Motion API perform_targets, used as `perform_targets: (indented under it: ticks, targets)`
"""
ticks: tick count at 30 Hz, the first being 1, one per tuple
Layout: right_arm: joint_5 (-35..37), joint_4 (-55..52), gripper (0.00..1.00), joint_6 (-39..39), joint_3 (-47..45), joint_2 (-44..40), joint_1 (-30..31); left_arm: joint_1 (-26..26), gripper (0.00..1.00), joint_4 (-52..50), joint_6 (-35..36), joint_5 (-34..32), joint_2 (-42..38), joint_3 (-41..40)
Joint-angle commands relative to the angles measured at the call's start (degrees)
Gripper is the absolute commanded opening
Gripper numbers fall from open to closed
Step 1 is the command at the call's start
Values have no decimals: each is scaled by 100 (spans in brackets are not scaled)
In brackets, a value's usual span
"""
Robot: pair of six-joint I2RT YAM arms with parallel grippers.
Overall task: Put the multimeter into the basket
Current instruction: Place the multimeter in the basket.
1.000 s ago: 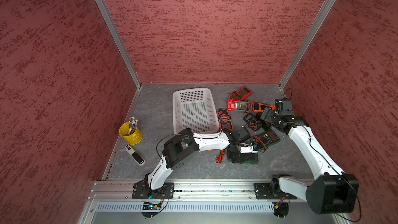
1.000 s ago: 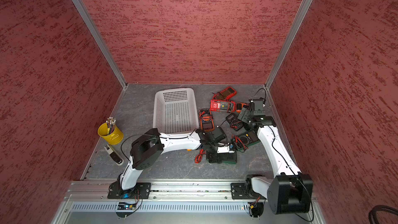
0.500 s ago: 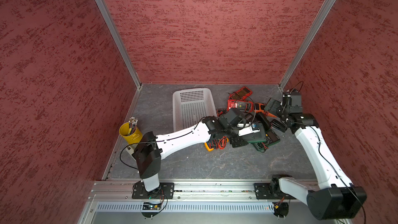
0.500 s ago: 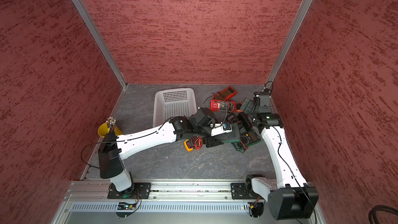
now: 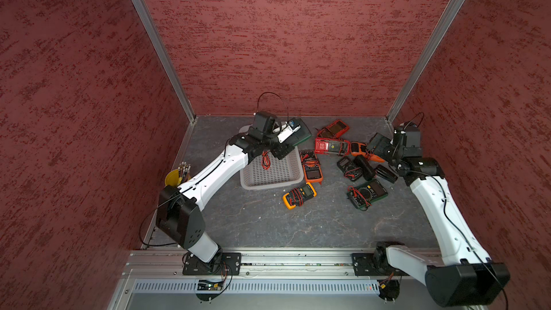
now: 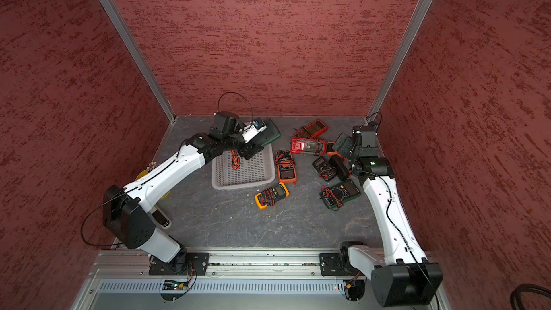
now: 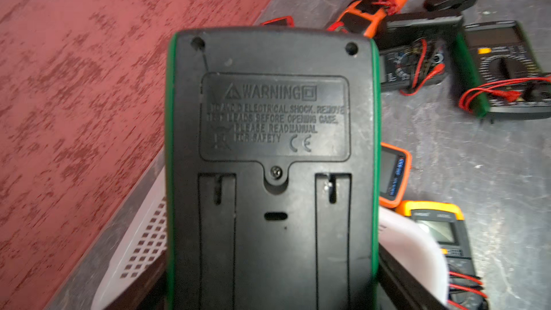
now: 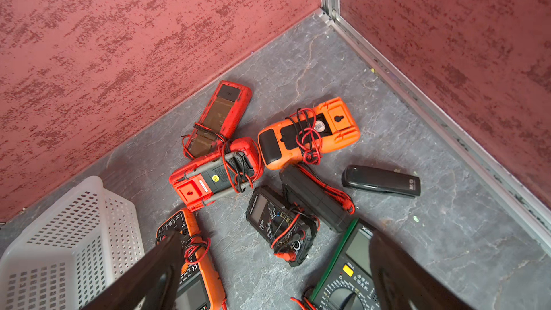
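Left gripper (image 5: 283,143) jaws: clamped on the green-edged multimeter (image 5: 299,135), one jaw on each long side of its case. Right gripper (image 8: 275,237) jaws: spread wide, nothing between them.

Position of the held multimeter: in both top views it is tilted over the far end of the basket (image 5: 269,185), near the corner on the right arm's side. In the left wrist view its black back, with the moulded WARNING panel, faces the camera, and the basket's perforated wall shows beneath it. A bundle of red test leads (image 5: 265,159) hangs below the left gripper, over the basket's grid floor. Whether the leads touch the floor cannot be told.

Position of the right gripper: it hovers on the basket's right-arm side, well apart from the basket, above a cluster of meters lying on the table.

Other items, placed from the basket:
- Orange multimeter (image 5: 311,168): just beside the long wall on the right-arm side.
- Yellow multimeter (image 5: 299,195): near the front corner on that same side.
- Second green multimeter (image 5: 366,193): further out on that side, face up, leads across its dial.
- Two red meters (image 8: 214,174), an orange meter (image 8: 310,132) and a black meter (image 8: 280,225): grouped beyond the orange multimeter.
- Black stapler (image 8: 381,184): at the outer edge of that group.
- Yellow cup (image 5: 173,177): on the opposite side, partly hidden by the left arm.
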Motion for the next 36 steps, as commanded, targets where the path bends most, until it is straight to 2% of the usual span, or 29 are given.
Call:
perform_targets:
  ticks: [1, 5, 13, 21, 30, 36]
  targets:
    - [88, -105, 99, 192, -49, -53, 131, 368, 0, 328, 335, 471, 158, 49]
    - [317, -311, 99, 236, -67, -31, 313, 841, 0, 192, 618, 735, 603, 259]
    - [608, -562, 99, 450, 26, 22, 558, 1264, 0, 58, 1198, 997, 1464, 749]
    - [751, -909, 99, 369, 547, 315, 723, 1438, 0, -465, 1936, 1147, 2442, 1459]
    - [889, -1125, 99, 162, 1003, 556, 794, 1463, 0, -637, 2573, 1162, 3154, 1741]
    - [795, -1103, 99, 88, 1190, 780, 828, 1459, 8, -551, 2639, 1067, 3571, 1895]
